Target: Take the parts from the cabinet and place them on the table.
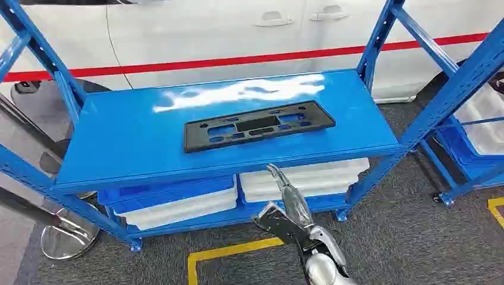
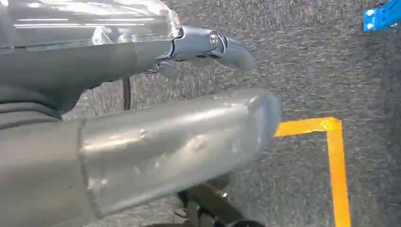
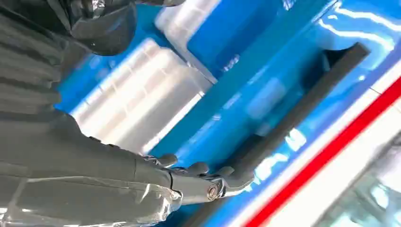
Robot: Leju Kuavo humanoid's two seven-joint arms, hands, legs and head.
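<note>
Black plate (image 1: 259, 125) lies flat on the top shelf (image 1: 136, 142) of the blue rack, about mid-shelf and toward the shelf's front edge, long axis running along that edge, side to side.

Right hand (image 1: 289, 206) is raised in front of the rack, below the shelf's front edge, fingers stretched out and apart, holding nothing, tips pointing up at the shelf. The plate is up and forward from those fingers, slightly to the left; hand and plate are apart, no contact. In the right wrist view the fingers (image 3: 198, 170) point across the shelf edge toward the plate (image 3: 302, 101).

Left hand (image 2: 208, 45) hangs low over the carpet, away from the shelf, fingers loosely extended, empty.

Judgement: right hand is the nearer one; it must rise over the front edge and meet the plate across its short side.
</note>
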